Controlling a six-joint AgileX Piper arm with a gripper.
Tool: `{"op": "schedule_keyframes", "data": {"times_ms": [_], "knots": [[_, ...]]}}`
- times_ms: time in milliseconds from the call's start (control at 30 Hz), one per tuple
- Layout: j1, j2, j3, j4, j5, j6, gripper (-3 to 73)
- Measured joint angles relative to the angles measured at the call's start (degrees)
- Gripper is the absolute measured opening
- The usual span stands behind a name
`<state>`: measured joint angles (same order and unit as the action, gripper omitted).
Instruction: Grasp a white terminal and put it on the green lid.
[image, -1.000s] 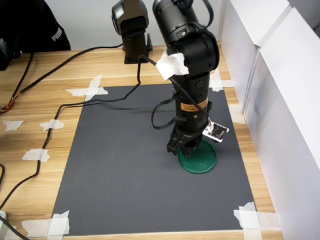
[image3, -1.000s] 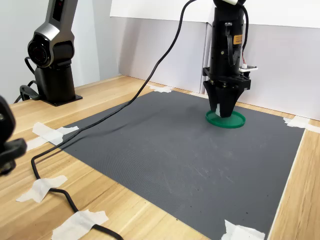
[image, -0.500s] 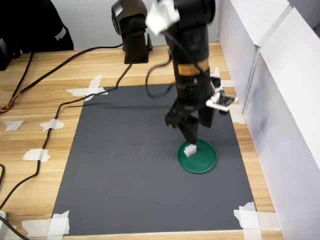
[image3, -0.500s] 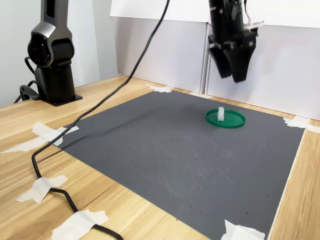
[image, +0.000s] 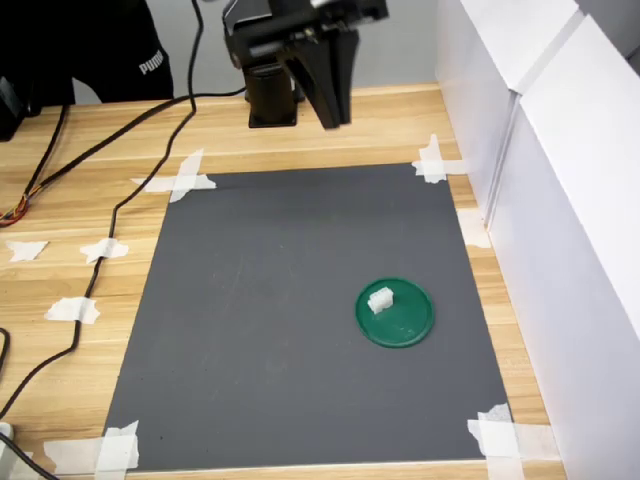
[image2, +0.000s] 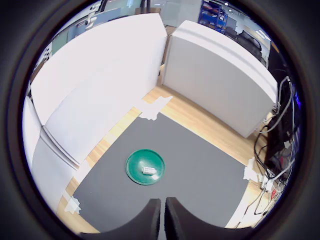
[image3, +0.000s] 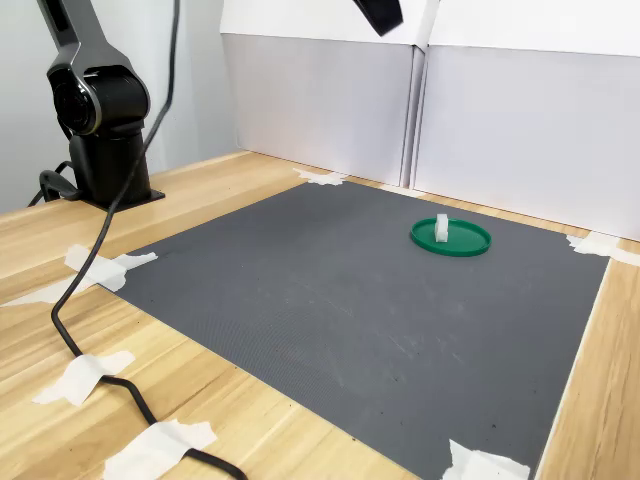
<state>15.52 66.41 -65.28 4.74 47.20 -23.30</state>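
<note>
Terminal: the small white terminal sits on the lid, near its left edge in the first exterior view; in the second exterior view it stands upright on the lid's left part; in the wrist view it lies inside the rim.
Lid: the green lid lies flat on the mat, toward the mat's right side in the first exterior view and toward the far right in the second exterior view; in the wrist view it shows whole.
Fingers: the fingers are nearly together, with only a thin slit between them, and hold nothing; in the first exterior view they hang high over the far edge of the tabletop, well apart from the lid; in the second exterior view only a dark tip shows at the top edge.
Mat: a dark grey mat is taped at its corners to the wooden tabletop.
Walls: white panels stand along the right side in the first exterior view.
Cable: a black cable runs over the left part of the tabletop.
Base: the black arm base stands at the far left in the second exterior view.
</note>
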Motion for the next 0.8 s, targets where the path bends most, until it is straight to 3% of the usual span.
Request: {"op": "schedule_keyframes", "data": {"times_ms": [533,800], "knots": [[-10.2,-25.9,18.8,1.3,-0.9,0.5,-1.6],[-11.0,-36.9,31.5,3.8,-1.3,0.5,-1.6]]}}
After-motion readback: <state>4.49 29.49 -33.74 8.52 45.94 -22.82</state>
